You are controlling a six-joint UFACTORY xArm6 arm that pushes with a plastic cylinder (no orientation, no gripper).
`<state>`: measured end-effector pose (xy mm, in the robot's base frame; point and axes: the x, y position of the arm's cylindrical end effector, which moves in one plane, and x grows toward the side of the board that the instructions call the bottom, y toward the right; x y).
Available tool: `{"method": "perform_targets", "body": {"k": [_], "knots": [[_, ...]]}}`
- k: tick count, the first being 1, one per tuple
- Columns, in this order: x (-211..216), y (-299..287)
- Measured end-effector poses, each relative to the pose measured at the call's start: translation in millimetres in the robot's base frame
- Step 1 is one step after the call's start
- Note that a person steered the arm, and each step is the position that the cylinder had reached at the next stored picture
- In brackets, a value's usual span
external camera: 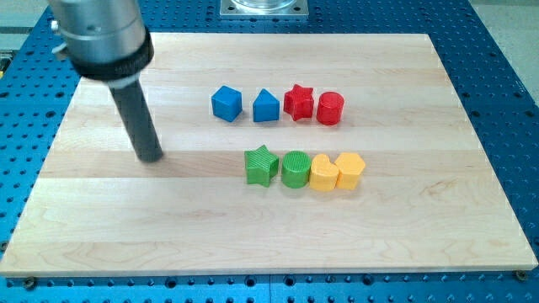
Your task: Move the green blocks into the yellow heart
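nearest the view's bottom runs a row of four blocks on the wooden desk (101, 227): green star (261, 165), green cylinder (296, 169), yellow heart (323, 172) and yellow hexagon (350, 170). all four lie to the view's right of my tip (151, 157) and a touch lower, the green star closest yet well apart from it. each block touches or sits just beside its neighbour, the green cylinder right against the yellow heart. up and to the right of the tool sit a blue cube (226, 103), a blue house-shaped block (265, 106), a red star (298, 102) and a red cylinder (330, 108). the tool is a plain rod that grips nothing and touches no block.
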<state>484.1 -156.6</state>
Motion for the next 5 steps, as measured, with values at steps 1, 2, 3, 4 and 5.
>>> {"method": "perform_targets", "body": {"k": [1, 2, 3, 4, 5], "knots": [[17, 37], [14, 71], [14, 77], [14, 117], [9, 179]]}}
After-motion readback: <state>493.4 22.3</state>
